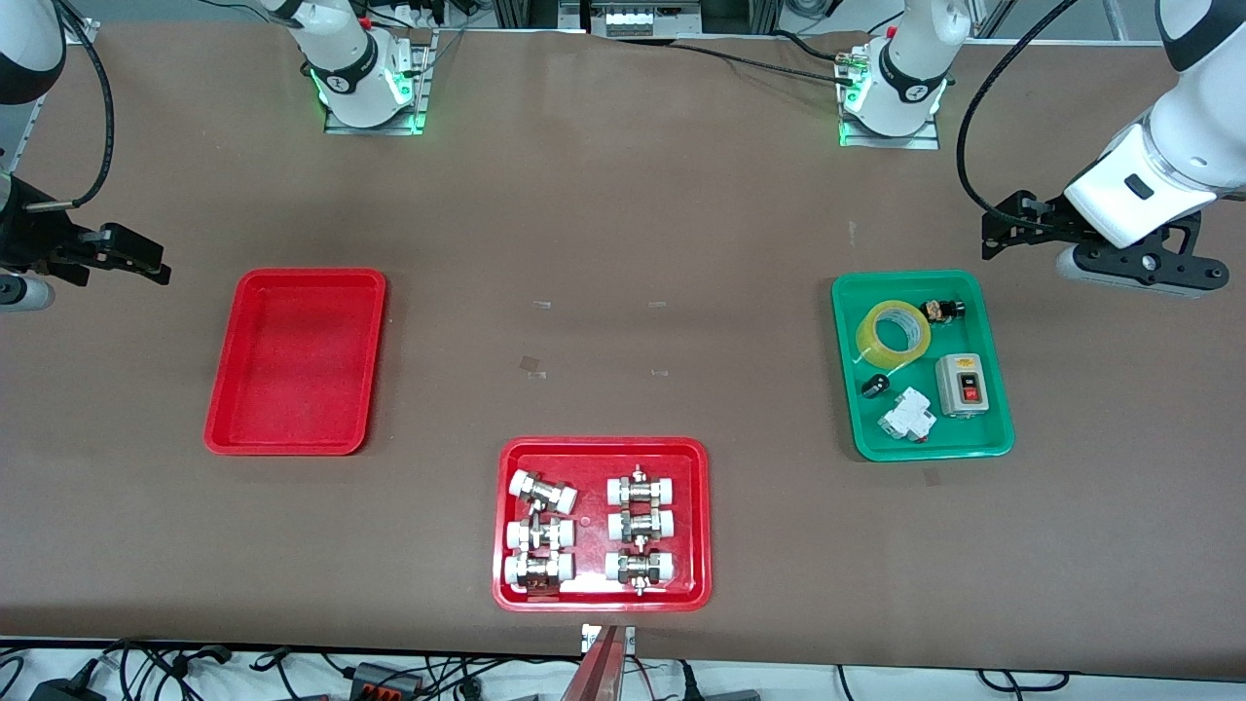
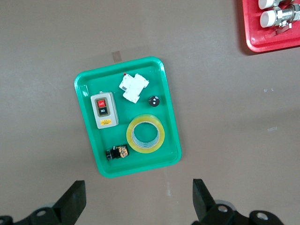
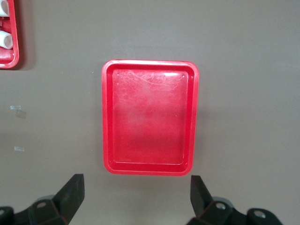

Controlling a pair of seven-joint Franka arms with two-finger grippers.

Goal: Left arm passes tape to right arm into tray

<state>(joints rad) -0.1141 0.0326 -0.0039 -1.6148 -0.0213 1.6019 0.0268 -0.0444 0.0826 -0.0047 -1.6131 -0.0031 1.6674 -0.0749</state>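
The yellow tape roll lies flat in a green tray toward the left arm's end of the table. It also shows in the left wrist view. My left gripper hangs open and empty over bare table beside that green tray; its own view shows the same. The plain red tray lies empty toward the right arm's end and sits in the middle of the right wrist view. My right gripper hangs open and empty over bare table beside the red tray, as its wrist view shows.
The green tray also holds a grey switch box, a white breaker and two small black parts. A red tray of white-capped metal fittings sits mid-table, nearest the front camera. Bare brown table lies between the trays.
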